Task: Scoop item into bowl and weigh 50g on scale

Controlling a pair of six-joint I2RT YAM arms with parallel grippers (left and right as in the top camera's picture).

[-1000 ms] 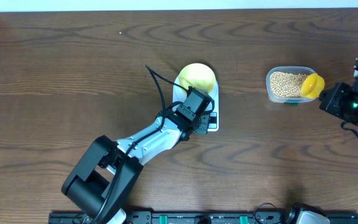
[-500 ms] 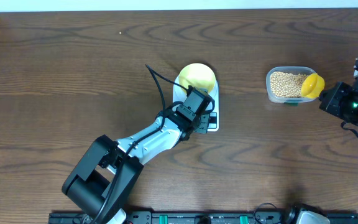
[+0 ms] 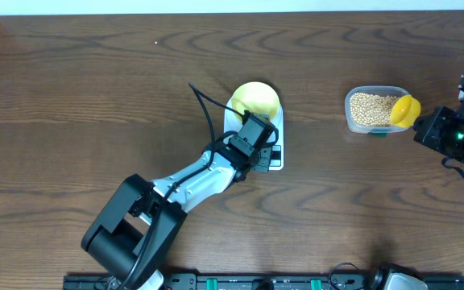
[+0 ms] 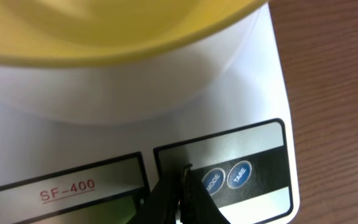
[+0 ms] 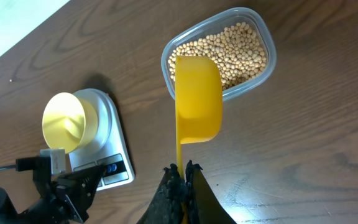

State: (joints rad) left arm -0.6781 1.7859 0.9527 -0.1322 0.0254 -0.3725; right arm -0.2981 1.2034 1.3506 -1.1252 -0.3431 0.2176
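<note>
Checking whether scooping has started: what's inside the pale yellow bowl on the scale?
Nothing visible: the bowl shows a bare yellow interior. The beans lie in the clear tub. Overhead, the left arm covers the bowl's near rim.

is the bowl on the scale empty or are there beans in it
Empty. The bowl on the scale shows only bare pale yellow inside; the beans sit in the clear tub.

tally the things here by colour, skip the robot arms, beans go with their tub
yellow: 2, small round pale yellow bowl, bright yellow long-handled plastic scoop
white: 1, white rounded-rectangle digital scale
clear: 1, clear rounded plastic tub of tan beans
total: 4
</note>
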